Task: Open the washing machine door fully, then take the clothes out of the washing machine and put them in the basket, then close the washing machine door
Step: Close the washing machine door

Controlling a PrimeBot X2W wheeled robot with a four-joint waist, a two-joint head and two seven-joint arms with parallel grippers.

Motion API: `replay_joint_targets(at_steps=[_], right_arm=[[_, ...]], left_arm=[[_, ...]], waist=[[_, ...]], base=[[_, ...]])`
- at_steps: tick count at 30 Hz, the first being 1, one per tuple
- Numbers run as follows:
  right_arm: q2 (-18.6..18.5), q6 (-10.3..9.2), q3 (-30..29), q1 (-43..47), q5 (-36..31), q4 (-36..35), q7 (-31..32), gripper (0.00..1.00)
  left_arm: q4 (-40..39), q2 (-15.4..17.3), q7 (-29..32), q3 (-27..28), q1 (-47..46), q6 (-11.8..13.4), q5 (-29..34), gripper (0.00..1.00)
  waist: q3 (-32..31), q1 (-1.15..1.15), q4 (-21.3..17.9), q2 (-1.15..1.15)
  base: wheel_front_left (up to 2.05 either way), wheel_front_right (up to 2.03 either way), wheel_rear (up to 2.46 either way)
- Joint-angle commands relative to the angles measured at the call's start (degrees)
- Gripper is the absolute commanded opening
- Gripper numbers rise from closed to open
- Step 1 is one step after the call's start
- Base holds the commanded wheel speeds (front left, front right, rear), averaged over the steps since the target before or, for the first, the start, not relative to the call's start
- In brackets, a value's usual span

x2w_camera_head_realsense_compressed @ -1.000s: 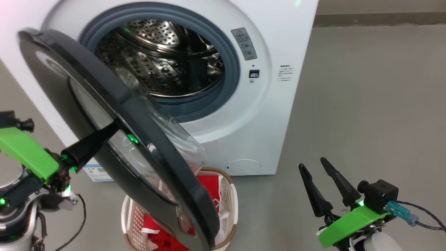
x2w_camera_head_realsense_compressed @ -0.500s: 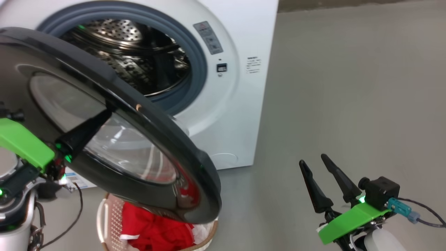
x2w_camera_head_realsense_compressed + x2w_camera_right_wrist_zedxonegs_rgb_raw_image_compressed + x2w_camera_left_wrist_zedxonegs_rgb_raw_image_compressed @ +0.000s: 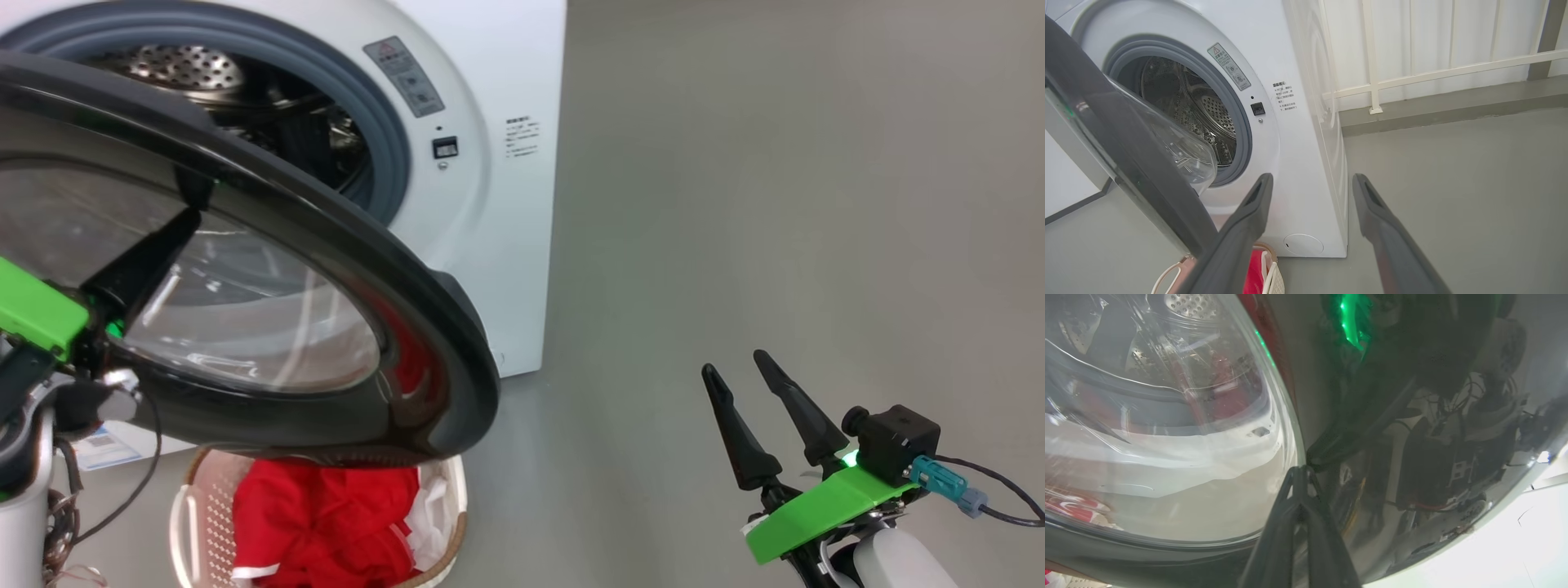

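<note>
The washing machine (image 3: 506, 245) stands at the upper left with its steel drum (image 3: 180, 69) showing. The washing machine door (image 3: 343, 237) is partly swung, its glossy outer face towards me. My left gripper (image 3: 188, 220) is shut with nothing in it, and its tips press on that face at the edge of the glass window (image 3: 1167, 437); the left wrist view shows the left gripper (image 3: 1300, 470) touching there. Below the door's lower edge stands the basket (image 3: 459, 510) with the red clothes (image 3: 326, 523) inside. My right gripper (image 3: 735, 364) hangs open and empty at the lower right, well clear of the machine.
Bare grey floor (image 3: 775, 204) spreads to the right of the machine. A white railing (image 3: 1433, 73) and a raised kerb (image 3: 1453, 110) run behind it. The right gripper (image 3: 1310, 179) points at the machine's front right corner. Cables (image 3: 122, 490) hang from the left arm beside the basket.
The whole picture has shifted left, so the camera has moved. The door has swung round towards the machine with my shut left gripper pressed on it. The right gripper has stayed open.
</note>
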Motion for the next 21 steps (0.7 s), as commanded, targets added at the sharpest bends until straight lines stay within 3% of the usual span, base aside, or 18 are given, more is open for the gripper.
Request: replay_joint_targets(at_steps=[1,21], right_arm=[[0.00,0.09,0.82,-2.06,0.08,-1.59,-0.27,1.00],[0.71,0.09,-0.04,-1.89,-0.59,-2.10,-0.27,1.00]], left_arm=[[-1.13,2.36,-0.48,2.29,-3.45,-0.86,0.63,0.00],[0.98,1.57,-1.11,2.79,-5.94,-1.64,0.32,0.00]], waist=[[0.51,0.00,-0.66,0.00],[1.63,0.00,-0.56,0.00]], base=[[0.00,0.00,0.00],[0.00,0.00,0.00]])
